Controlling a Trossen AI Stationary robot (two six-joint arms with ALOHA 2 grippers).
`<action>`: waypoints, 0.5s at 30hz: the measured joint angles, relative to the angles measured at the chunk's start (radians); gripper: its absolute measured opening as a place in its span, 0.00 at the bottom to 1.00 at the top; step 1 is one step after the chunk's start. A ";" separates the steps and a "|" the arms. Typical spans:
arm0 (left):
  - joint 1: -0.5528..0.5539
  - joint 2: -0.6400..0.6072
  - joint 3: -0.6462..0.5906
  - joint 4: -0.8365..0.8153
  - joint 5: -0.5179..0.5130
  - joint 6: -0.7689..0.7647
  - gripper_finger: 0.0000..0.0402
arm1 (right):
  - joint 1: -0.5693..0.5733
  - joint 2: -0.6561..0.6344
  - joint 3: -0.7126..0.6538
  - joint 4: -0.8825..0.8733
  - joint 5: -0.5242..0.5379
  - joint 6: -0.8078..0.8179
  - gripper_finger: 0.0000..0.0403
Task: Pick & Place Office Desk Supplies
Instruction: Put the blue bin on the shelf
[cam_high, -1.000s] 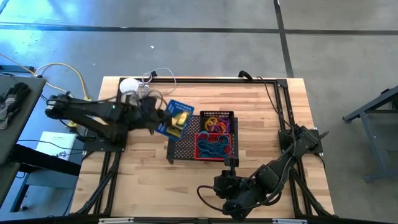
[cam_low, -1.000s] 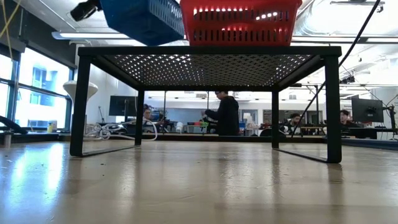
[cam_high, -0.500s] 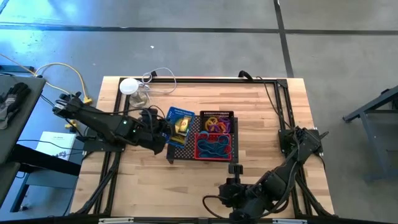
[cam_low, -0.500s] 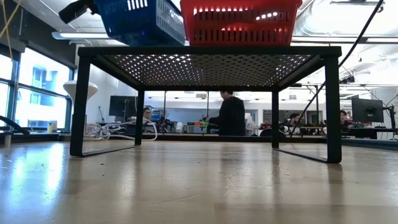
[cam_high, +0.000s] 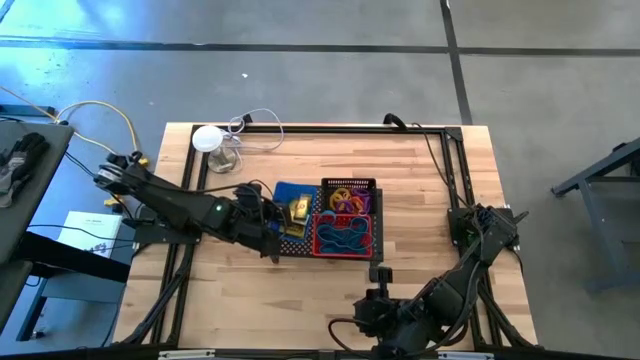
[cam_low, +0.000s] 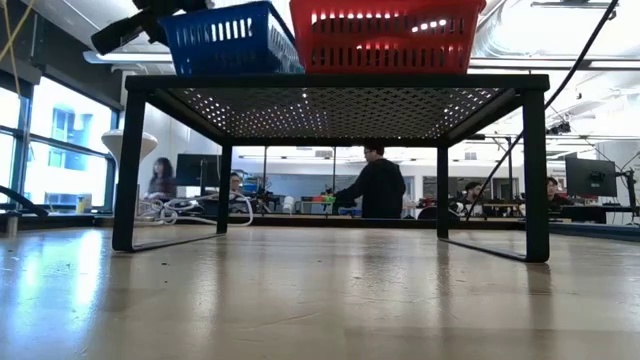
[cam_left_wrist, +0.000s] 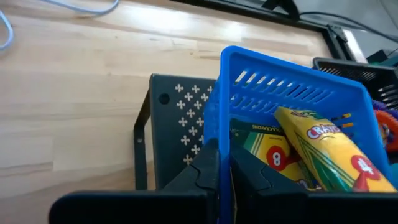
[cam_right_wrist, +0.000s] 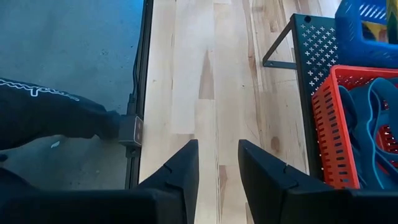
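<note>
A blue basket (cam_high: 295, 203) with yellow crayon boxes (cam_left_wrist: 323, 158) in it stands level on the left part of the black mesh stand (cam_high: 284, 246). My left gripper (cam_high: 268, 216) is shut on the basket's left wall. Beside it on the stand sit a red basket (cam_high: 345, 236) of blue rubber-band loops (cam_right_wrist: 379, 118) and a black basket (cam_high: 348, 197) of purple and orange rings. My right gripper (cam_right_wrist: 217, 168) hangs open over bare wood near the table's front edge, with nothing between its fingers. My left gripper pinches the blue basket's end wall (cam_left_wrist: 225, 146) at its rim, one finger (cam_left_wrist: 205, 171) outside and one (cam_left_wrist: 249, 177) inside. The fingers come from the table's left, slanting down. The basket stands upright with its bottom (cam_low: 230, 72) on the stand's top.
A white round-topped object (cam_high: 207, 138) with a cable stands at the far left corner. Black frame bars run along the table's edges. Bare wood lies in front of the stand (cam_right_wrist: 205, 74). People show in the room behind the table.
My left gripper has gone down and toward the table's right and near edges with the blue basket. The basket, tilted and lifted before, has levelled out and now sits on the stand's top next to the red basket.
</note>
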 joint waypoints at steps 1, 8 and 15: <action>0.000 0.004 0.000 -0.001 0.004 -0.003 0.03 | 0.000 0.000 0.000 0.000 0.000 0.000 0.25; 0.000 0.016 0.000 0.004 0.010 -0.001 0.03 | 0.000 0.000 0.000 0.000 0.000 -0.001 0.25; 0.000 0.015 0.000 0.043 -0.016 0.067 0.04 | 0.000 0.000 0.000 0.000 0.000 -0.011 0.25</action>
